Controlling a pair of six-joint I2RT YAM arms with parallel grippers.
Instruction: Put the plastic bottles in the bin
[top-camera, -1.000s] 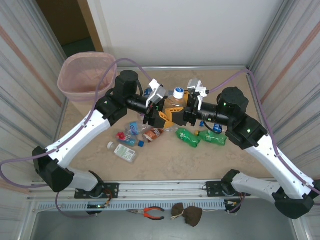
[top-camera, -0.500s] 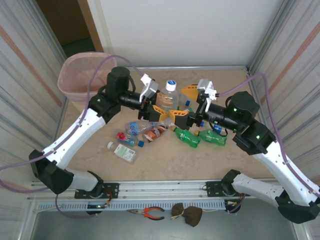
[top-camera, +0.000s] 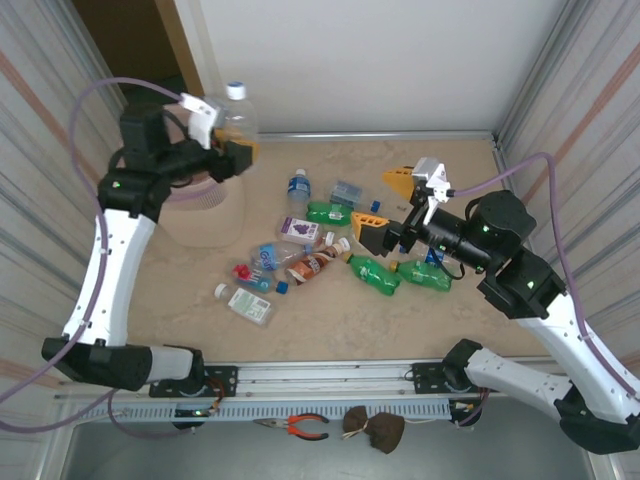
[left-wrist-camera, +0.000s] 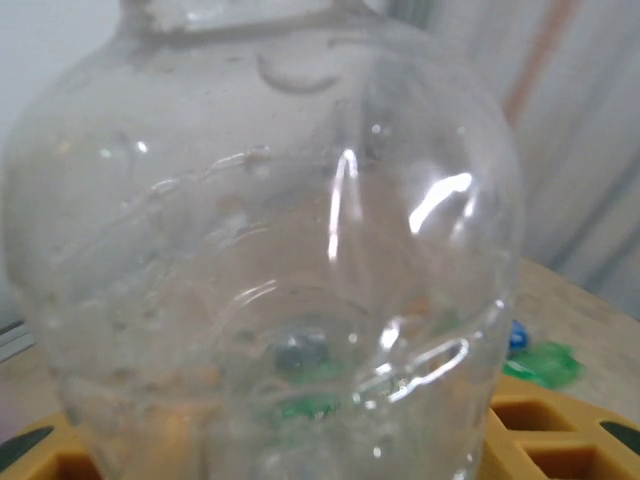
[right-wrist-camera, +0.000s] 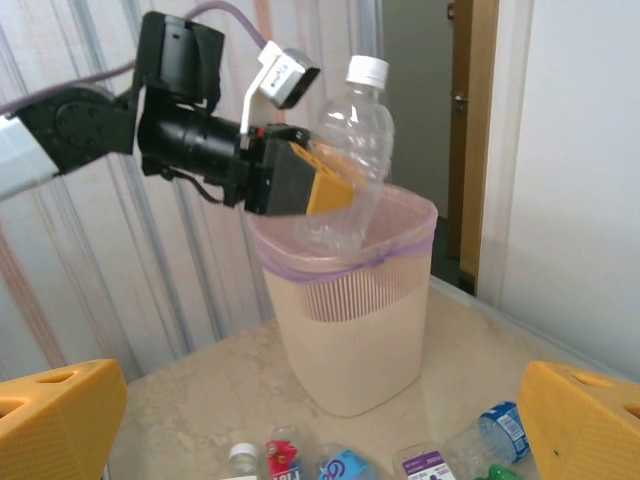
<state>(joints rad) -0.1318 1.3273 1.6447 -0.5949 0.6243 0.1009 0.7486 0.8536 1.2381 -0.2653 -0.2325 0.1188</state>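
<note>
Progress: one clear bottle (right-wrist-camera: 352, 140) is held high beside the bin (top-camera: 205, 215), not yet let go. What the bin already holds I cannot tell; its wall is cloudy and the inside is hidden.
Left to do: about ten plastic bottles (top-camera: 310, 265) lie on the worktop (top-camera: 330, 320). By my estimate the greater part of the job is ahead.
Left arm: raised high and reaching to the far-left corner of the worktop, forearm roughly level, wrist pointing right over the bin's rim.
Left fingers (right-wrist-camera: 325, 190): closed on the lower body of the clear bottle, which stands nearly upright with its white cap on top and its base just outside the rim.
Bin: standing upright at the far-left corner, just left of the held bottle.
Loose bottles: bunched at the middle of the worktop, from a clear one with a white cap (top-camera: 245, 300) on the left towards the near edge, to two green ones (top-camera: 425, 272) on the right.
Right arm: bent at the elbow over the right half of the worktop, wrist facing left towards the bin.
Right fingers (top-camera: 368, 230): spread wide, empty, hovering above the right end of the bunch and clear of it.
</note>
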